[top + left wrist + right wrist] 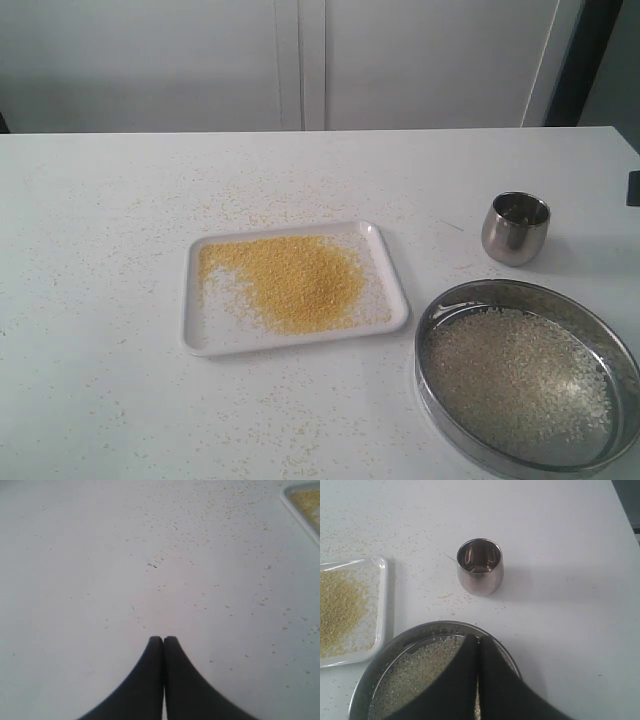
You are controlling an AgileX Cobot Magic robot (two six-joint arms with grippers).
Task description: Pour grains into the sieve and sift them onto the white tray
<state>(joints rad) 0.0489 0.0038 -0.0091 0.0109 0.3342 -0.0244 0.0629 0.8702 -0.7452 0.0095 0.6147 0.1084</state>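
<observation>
The job looked all but done: fine golden grains (295,280) lay heaped on the white tray (215,328), paler grains (515,380) sat in the sieve (520,288) on the worktop (100,250) beside it, the cup (515,228) seemed empty, and the left fingers (152,655) and right fingers (465,655) were pressed together on nothing

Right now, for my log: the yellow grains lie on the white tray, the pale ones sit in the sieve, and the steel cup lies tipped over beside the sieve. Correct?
No: the steel cup stands upright, as the right wrist view shows. Yellow grains do lie on the white tray, pale ones in the sieve.
</observation>
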